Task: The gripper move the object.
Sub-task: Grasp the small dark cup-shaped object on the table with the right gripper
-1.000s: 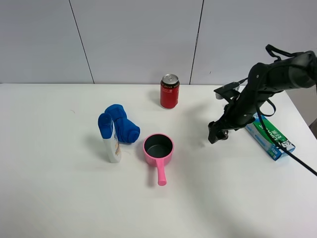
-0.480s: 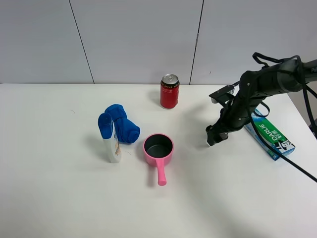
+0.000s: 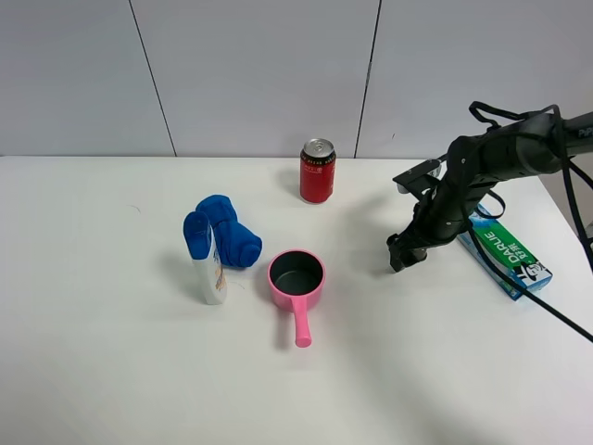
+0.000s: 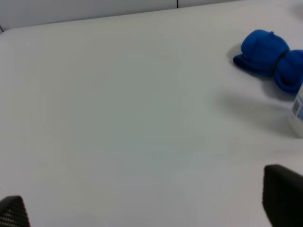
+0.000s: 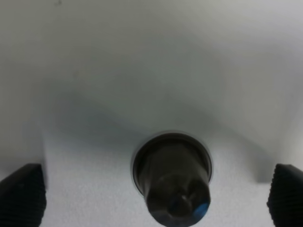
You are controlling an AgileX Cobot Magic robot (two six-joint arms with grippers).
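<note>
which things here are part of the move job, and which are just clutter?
In the job:
right gripper, open, jaws either side of the capsule
dark capsule, not yet gripped

Lying about:
soda can
pink pot
blue cloth
white bottle
green box

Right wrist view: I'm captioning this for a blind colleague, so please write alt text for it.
A tiny dark grey dome-shaped capsule stands on the white table, seen close up. It sits between the two black fingertips of the open end effector, which touch it on neither side.
</note>
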